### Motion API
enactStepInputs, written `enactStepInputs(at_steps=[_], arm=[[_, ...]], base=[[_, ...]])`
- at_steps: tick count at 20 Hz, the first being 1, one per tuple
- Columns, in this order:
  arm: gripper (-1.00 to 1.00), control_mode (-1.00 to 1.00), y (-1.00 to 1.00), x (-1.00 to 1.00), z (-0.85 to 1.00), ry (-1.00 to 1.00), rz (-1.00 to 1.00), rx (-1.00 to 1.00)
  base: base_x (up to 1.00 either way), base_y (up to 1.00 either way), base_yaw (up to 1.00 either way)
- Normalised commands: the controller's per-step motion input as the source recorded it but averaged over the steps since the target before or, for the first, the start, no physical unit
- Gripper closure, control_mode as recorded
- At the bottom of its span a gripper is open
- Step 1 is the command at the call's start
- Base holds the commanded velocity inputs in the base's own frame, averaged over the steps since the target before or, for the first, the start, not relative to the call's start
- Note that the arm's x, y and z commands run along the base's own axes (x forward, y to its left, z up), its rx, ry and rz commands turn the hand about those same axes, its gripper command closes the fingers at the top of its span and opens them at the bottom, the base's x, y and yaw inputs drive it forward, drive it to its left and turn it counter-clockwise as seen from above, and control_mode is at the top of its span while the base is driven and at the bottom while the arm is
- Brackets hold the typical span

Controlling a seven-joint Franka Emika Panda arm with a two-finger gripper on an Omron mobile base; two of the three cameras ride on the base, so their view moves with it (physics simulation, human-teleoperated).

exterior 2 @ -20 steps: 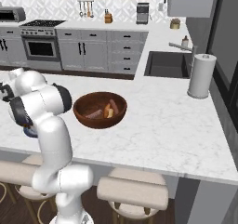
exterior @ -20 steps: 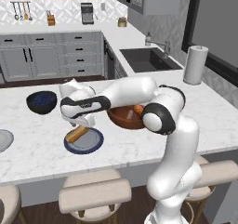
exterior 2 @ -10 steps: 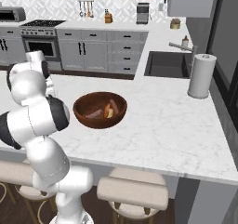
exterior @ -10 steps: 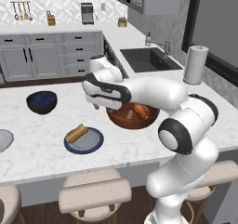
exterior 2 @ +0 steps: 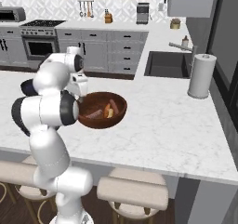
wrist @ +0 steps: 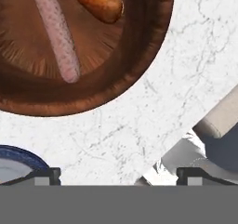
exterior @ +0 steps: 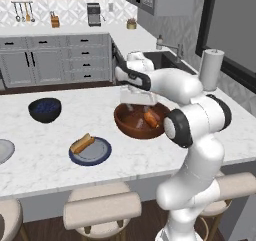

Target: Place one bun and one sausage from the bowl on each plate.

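**Two plates, one served so far: arm at the bowl for the next pick**

Left base view: two plates lie on the worktop [exterior: 55,172], the blue plate [exterior: 90,151] carrying a bun [exterior: 82,143], the grey plate [exterior: 4,150] at the left edge looking bare. One wooden bowl [exterior: 142,120] sits mid-worktop, with the gripper [exterior: 135,97] just above its far rim. One dark small bowl [exterior: 45,109] stands well apart.

Right base view: the bowl [exterior 2: 100,109] holds one orange bun and what look like two pale sausages, though I cannot count them surely.

Hand view: one sausage [wrist: 56,31] and one bun [wrist: 96,1] lie in the bowl, the plate's rim [wrist: 18,159] at the lower left. The fingers [wrist: 47,174] stand wide and empty.

Judged step: fetching the next item. That calls for centring over the sausage, then descending.
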Motion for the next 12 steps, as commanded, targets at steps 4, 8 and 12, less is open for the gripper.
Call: enactStepInputs(at_steps=[4,8,12], arm=[[-1.00,-1.00,-0.84,0.35,-0.30,0.29,0.03,0.00],[-1.00,-1.00,-0.23,0.33,-0.85,0.12,0.08,0.00],[-1.00,-1.00,0.00,0.27,-0.85,-0.18,0.13,0.01]], base=[[0.00,0.00,0.00],[0.00,0.00,0.00],[0.00,0.00,0.00]])
